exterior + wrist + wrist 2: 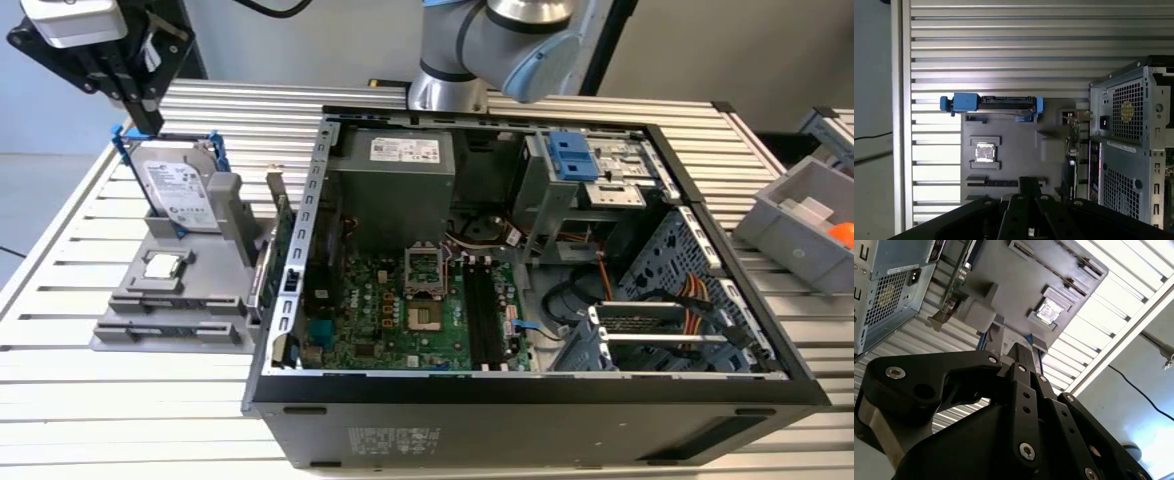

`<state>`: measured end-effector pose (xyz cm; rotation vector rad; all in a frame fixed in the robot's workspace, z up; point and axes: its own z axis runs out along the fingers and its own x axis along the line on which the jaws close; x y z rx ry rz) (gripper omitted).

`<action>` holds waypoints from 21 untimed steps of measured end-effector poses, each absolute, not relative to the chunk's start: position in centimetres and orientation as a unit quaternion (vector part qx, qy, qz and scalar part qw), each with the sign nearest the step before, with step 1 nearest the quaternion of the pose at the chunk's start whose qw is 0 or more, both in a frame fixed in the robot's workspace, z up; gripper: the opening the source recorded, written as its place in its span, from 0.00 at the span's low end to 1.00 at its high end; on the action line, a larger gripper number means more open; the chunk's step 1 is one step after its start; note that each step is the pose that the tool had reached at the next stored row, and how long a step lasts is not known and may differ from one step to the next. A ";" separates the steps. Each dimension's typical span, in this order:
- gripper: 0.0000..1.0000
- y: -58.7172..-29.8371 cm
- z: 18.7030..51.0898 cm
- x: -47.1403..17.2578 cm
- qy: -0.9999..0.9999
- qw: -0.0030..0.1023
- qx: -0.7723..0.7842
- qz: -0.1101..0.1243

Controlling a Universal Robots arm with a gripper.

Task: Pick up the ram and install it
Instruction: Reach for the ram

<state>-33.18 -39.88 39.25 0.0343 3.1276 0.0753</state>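
— So, where is the ram [1004, 183] sitting right now?
— It's standing on edge in a slot of the grey holder [1019, 130], at the end furthest from the hard drive [991, 102]. The processor chip [985, 152] is lying between them. The holder is resting on the slatted table [1004, 45], just beside the open computer case [1124, 125].
— How is it going to handle?
— I'm judging it light and stiff, but thin and fragile. It's a bare board, presumably with contacts along the buried edge. I'd be gripping across the flat faces near the middle of the exposed edge, squeezing gently and lifting straight.
— Gripper [142, 122]?
— It's hanging above the holder's hard-drive end in the exterior view, well apart from the ram. The jaws are looking closed together and carrying nothing.
— Anything showing on the install side?
— Long black memory slots [487, 315] are showing beside the green board [360, 310] inside the case. I can't tell whether any is filled.
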 end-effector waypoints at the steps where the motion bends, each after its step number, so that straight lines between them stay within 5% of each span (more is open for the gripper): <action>1: 0.00 -39.9 39.3 -33.2 1.000 0.006 0.010 0.024; 21: 0.00 -41.0 39.2 -33.3 1.000 0.006 0.009 0.024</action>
